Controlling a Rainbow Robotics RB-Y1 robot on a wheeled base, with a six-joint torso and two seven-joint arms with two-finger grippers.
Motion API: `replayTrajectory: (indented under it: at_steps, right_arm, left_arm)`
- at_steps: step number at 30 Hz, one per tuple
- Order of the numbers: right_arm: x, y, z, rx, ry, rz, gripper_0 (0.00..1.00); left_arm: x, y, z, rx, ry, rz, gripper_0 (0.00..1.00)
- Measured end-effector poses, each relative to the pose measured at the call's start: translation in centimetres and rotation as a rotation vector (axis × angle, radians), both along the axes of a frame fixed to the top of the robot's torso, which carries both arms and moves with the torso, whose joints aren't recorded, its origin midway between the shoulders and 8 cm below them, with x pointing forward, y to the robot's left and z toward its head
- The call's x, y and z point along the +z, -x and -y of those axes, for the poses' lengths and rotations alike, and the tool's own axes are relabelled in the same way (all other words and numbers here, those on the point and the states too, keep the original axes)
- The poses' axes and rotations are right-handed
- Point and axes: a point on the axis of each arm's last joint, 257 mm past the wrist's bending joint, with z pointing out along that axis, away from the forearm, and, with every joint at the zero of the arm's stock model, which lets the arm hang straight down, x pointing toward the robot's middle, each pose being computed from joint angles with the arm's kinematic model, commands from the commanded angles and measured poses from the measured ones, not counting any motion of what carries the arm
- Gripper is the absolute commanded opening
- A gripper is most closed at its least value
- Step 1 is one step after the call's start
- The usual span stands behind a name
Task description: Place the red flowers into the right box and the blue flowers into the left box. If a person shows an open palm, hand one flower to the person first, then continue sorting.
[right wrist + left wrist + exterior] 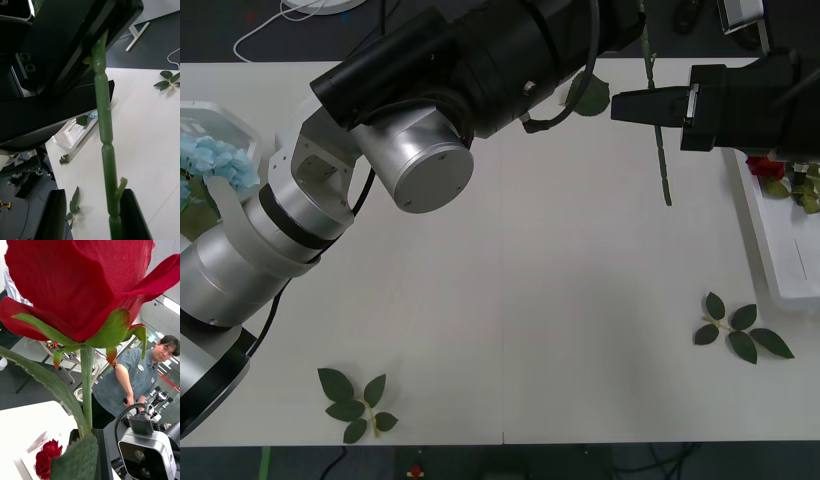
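A red flower hangs in the air with my left gripper shut on its stem just under the bloom. The left arm reaches across the table to the far right. The long green stem hangs down between the black fingers of my right gripper, which stands open around the stem; the stem rests against one finger. The right box at the right edge holds red flowers. Blue flowers lie in the left box at the far left.
Loose green leaf sprigs lie on the white table, one near the front left and one at the right. The left arm's bulk covers the far left half of the table.
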Motion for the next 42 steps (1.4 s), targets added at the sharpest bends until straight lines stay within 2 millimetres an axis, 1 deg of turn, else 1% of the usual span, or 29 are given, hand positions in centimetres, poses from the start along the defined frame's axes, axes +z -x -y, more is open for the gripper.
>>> replayTrajectory:
  at_steps: [12, 13, 14, 15, 16, 17, 18, 38, 42]
  right_arm:
    - [0.33, -0.39, 0.09, -0.009, -0.003, 0.031, 0.0]
    - [0.34, -0.4, 0.1, -0.01, -0.004, 0.031, 0.0]
    - [0.35, -0.43, 0.11, -0.01, -0.004, 0.031, 0.0]
    - [0.37, -0.45, 0.11, -0.011, -0.005, 0.031, 0.0]
    - [0.43, -0.5, 0.12, -0.013, -0.007, 0.033, 0.0]
    - [0.5, -0.56, 0.13, -0.016, -0.009, 0.034, 0.0]
    - [0.55, -0.6, 0.14, -0.017, -0.011, 0.035, 0.0]
    - [0.72, -0.51, 0.06, -0.014, -0.021, 0.03, 0.0]
    - [0.98, -0.76, 0.24, -0.025, -0.032, 0.03, 0.0]
  left_arm:
    - [0.06, 0.03, 0.0, -0.001, 0.002, 0.001, 0.0]
    - [0.08, 0.04, -0.01, -0.001, 0.003, 0.002, 0.01]
    - [0.11, 0.05, -0.01, -0.001, 0.003, 0.002, 0.06]
    - [0.12, 0.05, -0.01, -0.001, 0.004, 0.003, 0.2]
    - [0.12, 0.06, -0.01, -0.001, 0.004, 0.003, 0.59]
    - [0.12, 0.06, -0.01, -0.001, 0.004, 0.003, 0.94]
    - [0.12, 0.06, -0.01, -0.001, 0.004, 0.003, 1.0]
    - [0.12, 0.06, 0.0, -0.001, 0.004, 0.003, 1.0]
    - [0.12, 0.06, 0.0, -0.001, 0.004, 0.003, 1.0]
